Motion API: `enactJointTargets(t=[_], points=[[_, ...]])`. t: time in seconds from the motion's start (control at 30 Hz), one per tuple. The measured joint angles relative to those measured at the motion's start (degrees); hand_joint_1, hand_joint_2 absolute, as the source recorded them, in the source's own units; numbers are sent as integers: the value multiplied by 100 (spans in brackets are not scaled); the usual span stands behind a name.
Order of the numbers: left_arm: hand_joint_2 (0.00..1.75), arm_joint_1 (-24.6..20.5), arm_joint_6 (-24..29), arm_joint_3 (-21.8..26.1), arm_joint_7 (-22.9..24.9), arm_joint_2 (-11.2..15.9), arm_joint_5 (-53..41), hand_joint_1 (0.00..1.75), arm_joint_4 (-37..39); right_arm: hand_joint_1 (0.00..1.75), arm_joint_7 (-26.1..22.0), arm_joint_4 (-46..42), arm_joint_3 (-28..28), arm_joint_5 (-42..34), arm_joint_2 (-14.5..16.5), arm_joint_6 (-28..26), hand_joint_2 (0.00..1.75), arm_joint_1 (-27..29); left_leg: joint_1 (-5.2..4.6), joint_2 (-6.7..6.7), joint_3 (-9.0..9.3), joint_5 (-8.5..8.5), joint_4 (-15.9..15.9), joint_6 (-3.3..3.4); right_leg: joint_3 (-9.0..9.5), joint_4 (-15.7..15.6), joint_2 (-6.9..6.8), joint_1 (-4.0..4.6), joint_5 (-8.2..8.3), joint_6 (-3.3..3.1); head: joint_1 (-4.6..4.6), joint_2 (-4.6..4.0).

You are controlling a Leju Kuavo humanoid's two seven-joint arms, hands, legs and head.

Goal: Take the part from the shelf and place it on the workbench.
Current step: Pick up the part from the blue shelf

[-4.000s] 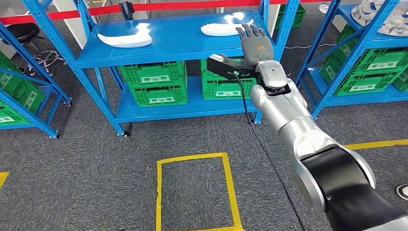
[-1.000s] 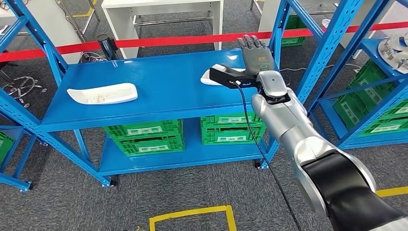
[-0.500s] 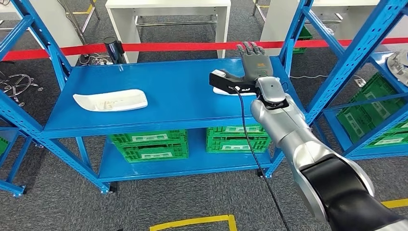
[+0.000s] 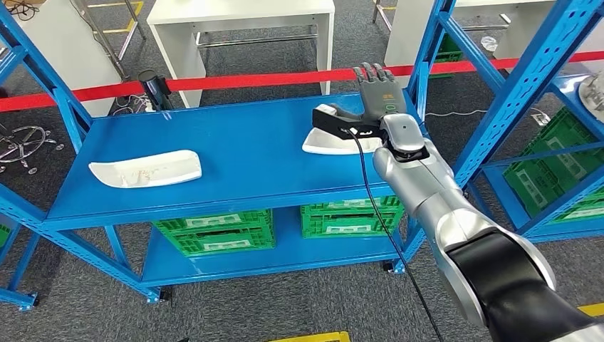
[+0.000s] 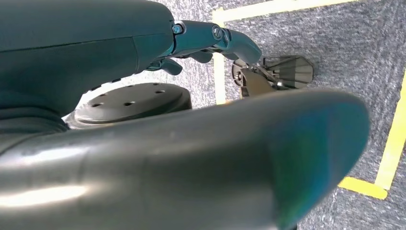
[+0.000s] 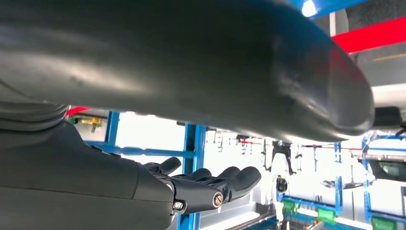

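Observation:
Two white curved parts lie on the top board of the blue shelf (image 4: pixel 249 153): one at the left (image 4: pixel 142 169), one at the right (image 4: pixel 324 144). My right hand (image 4: pixel 377 89) is raised over the right part's far end, fingers straight and apart, holding nothing. Its black wrist camera covers part of that piece. The right wrist view shows the same hand (image 6: pixel 95 184) with its fingers (image 6: pixel 225 184) stretched out and empty. In the left wrist view my left hand (image 5: pixel 119 57) hangs over the grey carpet, fingers (image 5: pixel 230 40) loosely extended, nothing in them.
Green crates (image 4: pixel 214 229) fill the shelf's lower board. A red tape (image 4: pixel 249 78) runs behind the shelf, with a white table (image 4: pixel 242 14) beyond it. A second blue shelf (image 4: pixel 527 85) stands close on the right. Yellow floor lines (image 5: pixel 392 143) lie under my left hand.
The whole picture has shifted, so the camera has moved: the shelf looms nearer than four seconds ago. My right hand stays raised and empty over the right part.

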Motion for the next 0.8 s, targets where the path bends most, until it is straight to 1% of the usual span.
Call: enactJointTargets(t=[0.03,0.07,0.1,0.13,0.17,0.2,0.23,0.27,0.3,0.33,0.37,0.4,0.43,0.5,0.53,0.57,0.6,0.63,0.67,0.7,0.73,0.77,0.8], points=[[0,6,0,-2,-1,-2,0,0,0,0,-4,1,1,-2,0,2,0,16,3,1,-144,-20,124,-10,40,1,3,0,-39,5,1,0],[0,11,0,-3,-1,-3,0,0,0,0,-4,1,0,-3,0,3,0,28,4,2,-184,84,44,-7,91,2,6,0,-81,13,1,1],[0,12,0,-5,-2,-1,0,0,1,0,-4,1,0,-4,1,3,0,35,4,3,-115,315,-248,7,154,2,8,0,-127,24,1,1],[0,12,0,-6,-2,2,0,0,1,0,-4,1,-1,-6,3,3,0,37,2,5,20,620,-670,32,216,0,7,0,-175,38,1,1],[0,10,0,-6,-2,4,0,0,3,0,-4,1,-1,-8,7,3,0,35,-8,9,152,821,-1056,59,270,3,7,5,-219,59,0,1],[0,3,-1,-7,1,7,0,0,4,0,-4,1,0,-9,11,3,0,31,-21,15,255,916,-1339,92,301,-2,8,9,-259,89,1,1],[0,1,-1,-7,4,6,0,0,4,0,-4,1,0,-10,15,3,0,30,-34,18,319,943,-1495,128,323,-11,8,13,-289,124,2,1],[0,1,-2,-8,9,5,5,0,6,0,-5,1,1,-10,17,2,0,31,-44,21,344,891,-1534,166,336,6,10,22,-291,165,3,1],[0,3,-2,-9,13,2,12,0,5,0,-6,1,1,-11,17,2,0,33,-41,20,391,891,-1549,208,348,20,10,24,-293,202,3,1],[0,10,-2,-10,17,-3,19,0,5,0,-6,1,1,-12,17,1,0,36,-31,16,444,917,-1570,246,348,76,5,21,-297,232,5,1],[0,9,-2,-12,19,-5,25,0,5,0,-10,1,1,-14,17,-1,0,32,-21,11,495,905,-1583,284,298,209,1,18,-312,258,9,1],[0,4,-1,-13,19,-6,27,0,4,0,-14,1,2,-17,17,-3,0,23,-13,6,549,879,-1591,317,179,429,-4,10,-375,280,13,0],[0,0,-1,-14,15,-5,26,0,4,0,-18,1,2,-21,17,-5,0,21,-11,3,584,847,-1597,342,-23,758,-10,2,-479,303,19,1],[0,7,0,-15,-14,-4,33,0,5,0,-22,2,3,-28,17,-9,0,45,-14,-1,649,785,-1584,364,-525,1482,-12,-2,-755,335,22,1],[0,19,0,-16,-43,-7,42,0,4,0,-21,3,3,-31,17,-9,0,67,-15,-5,687,754,-1574,362,-714,1673,-12,-5,-836,341,24,1],[0,28,0,-17,-68,-10,51,0,3,0,-25,3,4,-34,17,-8,0,83,-16,-11,730,716,-1564,355,-804,1660,-13,-6,-809,342,24,1],[0,33,0,-19,-84,-15,60,0,2,0,-29,2,5,-38,17,-8,0,89,-15,-18,779,669,-1556,342,-782,1424,-14,-8,-644,338,25,1],[0,34,0,-21,-81,-20,69,0,1,0,-37,2,6,-40,17,-9,0,89,-15,-23,832,617,-1551,324,-664,1013,-16,-9,-362,330,25,0],[0,31,0,-26,-69,-23,75,0,1,0,-54,2,7,-46,17,-10,44,87,-20,-28,887,564,-1541,300,-538,610,-18,-2,-96,310,22,0],[0,26,0,-32,-60,-25,81,0,1,0,-74,2,11,-57,18,-10,87,84,-26,-34,925,517,-1537,271,-430,291,-20,12,84,280,24,0],[0,21,0,-40,-54,-24,85,0,0,0,-98,1,16,-68,20,-11,131,85,-31,-38,937,477,-1540,238,-358,103,-21,24,200,246,25,1],[0,17,0,-47,-54,-22,87,0,1,0,-120,0,22,-82,26,-12,175,88,-43,-39,940,440,-1534,237,-337,59,-20,31,219,218,26,1],[0,14,0,-52,-54,-20,88,0,1,0,-132,-2,27,-96,33,-12,175,89,-49,-38,933,420,-1538,272,-318,47,-16,31,226,201,28,1]])
